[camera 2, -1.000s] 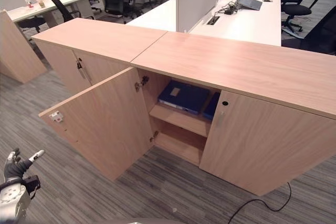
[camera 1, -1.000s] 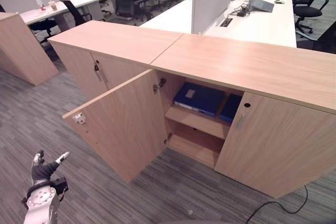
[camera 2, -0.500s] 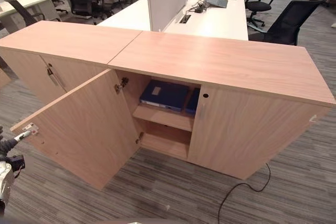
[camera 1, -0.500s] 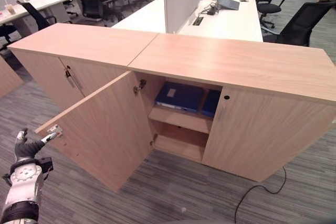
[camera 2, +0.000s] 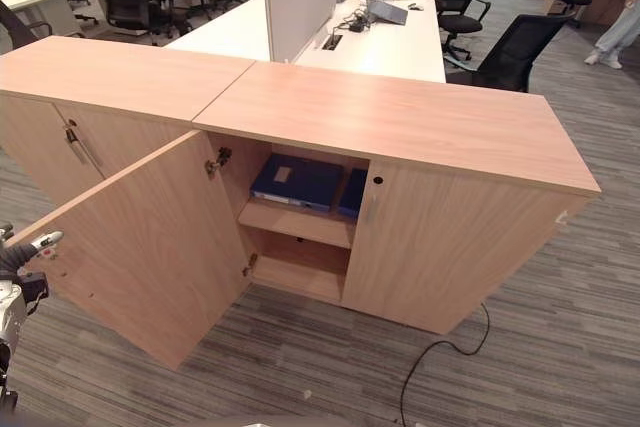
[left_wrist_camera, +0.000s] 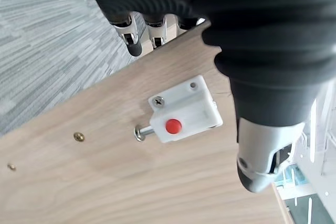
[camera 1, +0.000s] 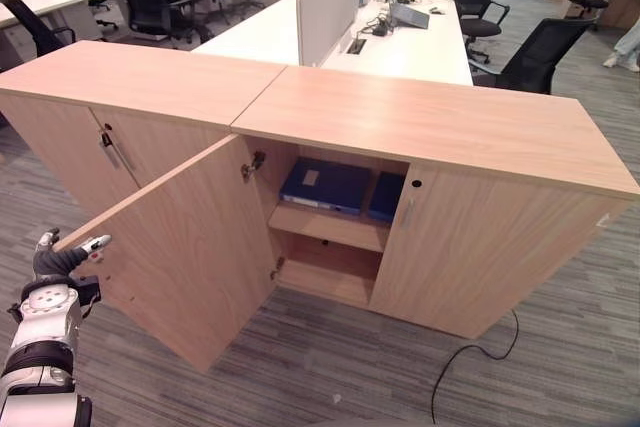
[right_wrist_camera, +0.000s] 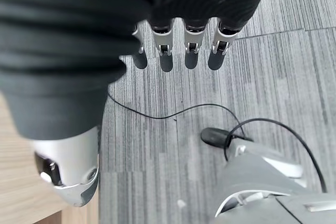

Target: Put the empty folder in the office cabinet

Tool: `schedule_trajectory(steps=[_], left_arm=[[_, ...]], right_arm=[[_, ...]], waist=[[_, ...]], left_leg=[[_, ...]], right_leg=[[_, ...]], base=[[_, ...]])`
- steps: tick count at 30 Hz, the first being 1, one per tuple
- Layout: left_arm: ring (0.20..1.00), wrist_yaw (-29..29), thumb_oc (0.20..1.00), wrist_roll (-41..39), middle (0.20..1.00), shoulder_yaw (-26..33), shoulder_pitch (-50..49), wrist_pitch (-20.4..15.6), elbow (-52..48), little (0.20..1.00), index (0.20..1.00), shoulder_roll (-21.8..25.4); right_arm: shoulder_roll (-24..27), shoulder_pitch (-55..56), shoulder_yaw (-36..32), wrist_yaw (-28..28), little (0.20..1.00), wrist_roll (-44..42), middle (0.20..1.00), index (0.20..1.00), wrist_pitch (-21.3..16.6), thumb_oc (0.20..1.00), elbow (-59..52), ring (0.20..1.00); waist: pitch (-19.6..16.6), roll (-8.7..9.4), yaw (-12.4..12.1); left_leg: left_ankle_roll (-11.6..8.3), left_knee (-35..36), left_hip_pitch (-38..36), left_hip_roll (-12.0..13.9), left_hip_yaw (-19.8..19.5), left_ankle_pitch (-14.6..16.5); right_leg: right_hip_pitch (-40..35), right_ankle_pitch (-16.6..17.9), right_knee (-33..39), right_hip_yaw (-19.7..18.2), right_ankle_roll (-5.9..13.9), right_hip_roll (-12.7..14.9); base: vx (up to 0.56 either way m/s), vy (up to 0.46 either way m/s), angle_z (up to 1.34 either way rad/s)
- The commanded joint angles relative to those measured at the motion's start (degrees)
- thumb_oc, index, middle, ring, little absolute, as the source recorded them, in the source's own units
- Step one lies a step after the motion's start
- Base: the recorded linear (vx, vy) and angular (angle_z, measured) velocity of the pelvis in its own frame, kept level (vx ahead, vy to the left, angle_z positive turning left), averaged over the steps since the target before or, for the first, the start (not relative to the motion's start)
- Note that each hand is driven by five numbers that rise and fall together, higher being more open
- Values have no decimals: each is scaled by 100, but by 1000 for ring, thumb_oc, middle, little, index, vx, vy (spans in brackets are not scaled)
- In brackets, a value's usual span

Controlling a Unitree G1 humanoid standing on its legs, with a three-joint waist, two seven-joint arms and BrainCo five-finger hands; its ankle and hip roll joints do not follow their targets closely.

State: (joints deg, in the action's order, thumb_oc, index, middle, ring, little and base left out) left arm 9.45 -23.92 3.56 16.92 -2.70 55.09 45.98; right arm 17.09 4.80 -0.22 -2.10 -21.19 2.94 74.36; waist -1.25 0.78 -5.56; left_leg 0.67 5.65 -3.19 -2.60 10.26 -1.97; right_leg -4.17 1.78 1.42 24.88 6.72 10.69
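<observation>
Resting at the free edge of the cabinet's open door (camera 1: pixel 185 247), the left hand (camera 1: pixel 60 259) has relaxed fingers gripping nothing. Blue folders (camera 1: pixel 325 185) lie flat on the upper shelf (camera 1: pixel 325 227). Right hand (right_wrist_camera: pixel 178 51) hangs slack-fingered over carpet.

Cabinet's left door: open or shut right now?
Open. The left door swings wide out from the cabinet, showing blue folders on the upper shelf; the left hand is at its free edge.
</observation>
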Motion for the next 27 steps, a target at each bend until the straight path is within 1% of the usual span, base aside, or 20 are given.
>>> schedule_trajectory(steps=[1, 5, 7, 8, 9, 10, 11, 14, 15, 16, 17, 18, 19, 20, 21, 22, 23, 24, 25, 27], left_arm=[[1000, -687, 1000, 64, 1000, -800, 835, -143, 49, 1000, 1000, -660], [1000, -834, 1000, 185, 1000, -1119, 926, -100, 32, 1000, 1000, -977], [1000, -900, 1000, 174, 1000, -1327, 968, -98, -75, 1000, 1000, -1340], [1000, -899, 1000, 175, 1000, -1328, 968, -97, -76, 1000, 1000, -1342], [1000, -932, 1000, 63, 1000, -1444, 884, -112, -410, 1000, 1000, -1589], [1000, -930, 1000, 64, 1000, -1444, 881, -110, -414, 1000, 1000, -1591], [1000, -1047, 1000, 199, 1000, -1700, 764, -113, -879, 1000, 1000, -1825], [1000, -1310, 1000, 68, 1000, -2099, 448, -104, -1633, 1000, 1000, -2270], [1000, -1309, 1000, 68, 1000, -2099, 444, -101, -1637, 1000, 1000, -2270], [1000, -1541, 1000, 83, 1000, -2376, 173, -120, -2276, 1000, 1000, -2351], [1000, -1540, 1000, 83, 1000, -2376, 168, -116, -2283, 1000, 1000, -2349], [1000, -1676, 1000, 48, 1000, -2539, 33, -110, -2634, 1000, 1000, -2349], [1000, -2058, 1000, -236, 1000, -2871, -245, -85, -3481, 1000, 1000, -2218], [1000, -2057, 1000, -238, 1000, -2870, -252, -78, -3491, 1000, 1000, -2211], [1000, -2227, 1000, -434, 1000, -3021, -349, -60, -3861, 1000, 1000, -2143], [1000, -2577, 1000, -936, 1000, -3312, -458, 40, -4432, 1000, 1000, -2049], [1000, -2577, 1000, -939, 1000, -3312, -461, 45, -4439, 1000, 1000, -2043], [1000, -2844, 1000, -1479, 1000, -3611, -497, 164, -4913, 1000, 1000, -2011], [1000, -2842, 1000, -1483, 1000, -3611, -500, 168, -4920, 1000, 1000, -2005], [1000, -3084, 1000, -2149, 1000, -3946, -526, 351, -5450, 1000, 1000, -2006]], right_arm=[[-7, -420, 275, 35, 1000, 68, 1000, 1000, -105, 1000, 292, 1000], [-40, -454, 278, 60, 1000, 58, 1000, 1000, -114, 1000, 317, 1000], [-77, -488, 297, 72, 1000, 30, 1000, 1000, -125, 1000, 328, 1000], [-76, -487, 296, 72, 1000, 30, 1000, 1000, -125, 1000, 328, 1000], [-97, -509, 299, 71, 1000, 13, 1000, 1000, -127, 1000, 330, 1000], [-96, -508, 299, 71, 1000, 14, 1000, 1000, -127, 1000, 330, 1000], [-133, -533, 270, 68, 1000, -17, 1000, 1000, -127, 1000, 350, 1000], [-250, -603, 243, 100, 1000, -107, 1000, 1000, -142, 1000, 395, 1000], [-250, -602, 244, 100, 1000, -107, 1000, 1000, -143, 1000, 395, 1000], [-295, -652, 213, 104, 1000, -127, 1000, 1000, -153, 1000, 441, 1000], [-296, -649, 213, 104, 1000, -127, 1000, 1000, -154, 1000, 441, 1000], [-316, -663, 196, 97, 1000, -151, 1000, 1000, -164, 1000, 459, 1000], [-376, -702, 186, 130, 1000, -190, 1000, 1000, -174, 1000, 455, 1000], [-379, -700, 188, 130, 1000, -190, 1000, 1000, -174, 1000, 455, 1000], [-416, -712, 201, 137, 1000, -216, 1000, 1000, -174, 1000, 452, 1000], [-464, -721, 244, 191, 1000, -246, 1000, 1000, -180, 1000, 442, 1000], [-467, -719, 244, 190, 1000, -246, 1000, 1000, -180, 1000, 441, 1000], [-506, -731, 313, 232, 1000, -246, 1000, 1000, -177, 1000, 437, 1000], [-508, -730, 313, 232, 1000, -246, 1000, 1000, -177, 1000, 437, 1000], [-559, -759, 392, 270, 1000, -228, 1000, 1000, -174, 1000, 459, 1000]], waist=[[-30, 100, 306], [-26, 109, 327], [-8, 109, 351], [-7, 108, 350], [14, 109, 345], [13, 108, 344], [29, 113, 331], [74, 107, 281], [73, 107, 281], [90, 94, 237], [88, 95, 237], [100, 88, 218], [133, 77, 174], [131, 80, 174], [147, 74, 156], [162, 60, 146], [160, 63, 144], [179, 56, 133], [178, 58, 131], [211, 57, 128]], left_leg=[[22, -65, -75, -69, -154, 615], [31, -65, -90, -76, -146, 625], [44, -65, -109, -86, -160, 631], [44, -65, -110, -86, -160, 631], [54, -65, -115, -92, -174, 633], [54, -65, -116, -92, -174, 633], [63, -65, -116, -105, -199, 631], [87, -65, -116, -120, -261, 638], [87, -65, -117, -120, -261, 639], [94, -65, -110, -129, -296, 643], [94, -65, -110, -129, -296, 643], [95, -65, -110, -131, -313, 645], [102, -65, -107, -134, -341, 654], [102, -65, -108, -134, -341, 654], [105, -65, -108, -138, -354, 655], [106, -65, -103, -146, -369, 658], [106, -65, -103, -146, -368, 659], [116, -65, -97, -156, -387, 663], [117, -65, -97, -156, -386, 664], [127, -65, -99, -165, -401, 675]], right_leg=[[-231, 48, 78, -147, 504, 260], [-227, 45, 61, -155, 511, 273], [-226, 36, 29, -152, 503, 288], [-227, 36, 28, -152, 503, 288], [-220, 37, 9, -146, 496, 303], [-220, 37, 9, -147, 497, 303], [-225, 42, 4, -125, 497, 311], [-232, 38, 14, -93, 495, 326], [-233, 38, 15, -93, 495, 326], [-243, 32, 32, -48, 497, 327], [-243, 32, 33, -48, 497, 326], [-254, 26, 37, -17, 499, 330], [-264, 16, 42, 1, 503, 339], [-264, 16, 42, 1, 503, 339], [-264, 16, 40, 2, 505, 342], [-264, 22, 43, 9, 508, 348], [-264, 22, 43, 9, 508, 348], [-256, 26, 31, 16, 509, 353], [-255, 26, 30, 15, 509, 353], [-252, 35, 15, 20, 516, 363]], base=[[0, 0, 0], [0, 0, 0], [-1, 5, 8], [-3, 10, 13], [-2, 6, 10], [-1, 9, 15], [1, 3, 18], [0, 2, 28], [4, 0, 43], [4, 1, 45], [6, 1, 15], [4, -6, 19], [4, -6, 25], [4, -7, 30], [10, -2, 25], [10, -2, 14], [0, 0, 0], [1, -7, -23], [0, -15, -32], [-3, -19, -20]])
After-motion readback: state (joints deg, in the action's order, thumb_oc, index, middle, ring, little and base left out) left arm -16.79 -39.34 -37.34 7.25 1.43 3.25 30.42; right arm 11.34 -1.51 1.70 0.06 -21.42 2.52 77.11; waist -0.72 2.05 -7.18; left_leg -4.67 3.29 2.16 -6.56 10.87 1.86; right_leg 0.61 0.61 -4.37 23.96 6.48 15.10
